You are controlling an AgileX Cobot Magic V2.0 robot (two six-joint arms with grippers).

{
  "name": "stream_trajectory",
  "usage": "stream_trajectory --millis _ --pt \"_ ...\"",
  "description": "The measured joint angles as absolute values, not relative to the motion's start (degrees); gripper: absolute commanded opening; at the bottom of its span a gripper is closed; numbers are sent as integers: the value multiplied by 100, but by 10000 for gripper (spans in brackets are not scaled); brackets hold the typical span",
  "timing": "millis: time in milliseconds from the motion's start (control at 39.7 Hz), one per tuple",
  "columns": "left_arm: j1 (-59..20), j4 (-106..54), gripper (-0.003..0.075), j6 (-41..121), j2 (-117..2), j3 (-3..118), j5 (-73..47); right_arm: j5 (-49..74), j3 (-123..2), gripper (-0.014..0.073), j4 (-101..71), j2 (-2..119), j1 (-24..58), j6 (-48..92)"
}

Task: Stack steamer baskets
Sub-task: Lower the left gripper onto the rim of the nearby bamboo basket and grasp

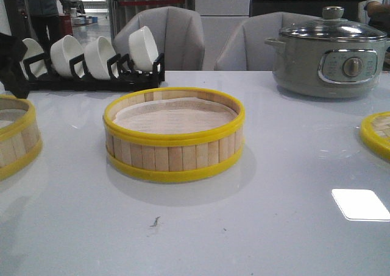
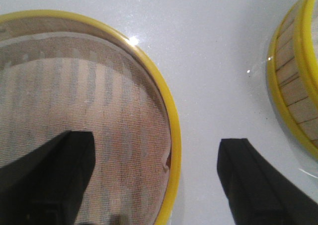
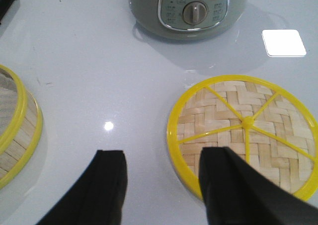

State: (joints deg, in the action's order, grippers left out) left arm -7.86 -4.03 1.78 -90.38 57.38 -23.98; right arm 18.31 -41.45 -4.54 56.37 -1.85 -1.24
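Observation:
One steamer basket (image 1: 173,136), with slat walls, yellow rims and a white liner, stands mid-table. Another steamer basket (image 1: 15,136) is cut off by the left edge. In the left wrist view my left gripper (image 2: 156,139) hangs open above that basket (image 2: 74,111), one finger over the liner and the other over the table, the yellow rim (image 2: 175,135) between them. The middle basket (image 2: 293,81) shows at the side. The woven lid (image 3: 243,130) lies flat on the right. My right gripper (image 3: 165,155) is open, one finger over the lid's edge, the other over bare table.
A grey electric pot (image 1: 326,56) with a glass lid stands at the back right. A black rack of white bowls (image 1: 91,60) sits at the back left. Grey chairs (image 1: 164,38) stand behind the table. A bright light patch (image 1: 361,204) reflects near the front right.

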Motion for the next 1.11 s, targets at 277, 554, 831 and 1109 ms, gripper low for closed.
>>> stream_trajectory --millis 277,554,831,1109 --pt "-786 -459 557 178 -9961 6144 -2275 1507 -4145 445 -454 5716 -185 -124" --pt "-786 -487 487 178 -10473 6301 -2253 1364 -4145 445 -454 5716 -185 -124" --pt "-786 -517 130 178 -10544 6301 -2222 1169 -4145 445 -454 5716 -185 -124" --pt "-837 -649 85 178 -10549 6451 -2430 1158 -4145 445 -454 5716 -185 -124"
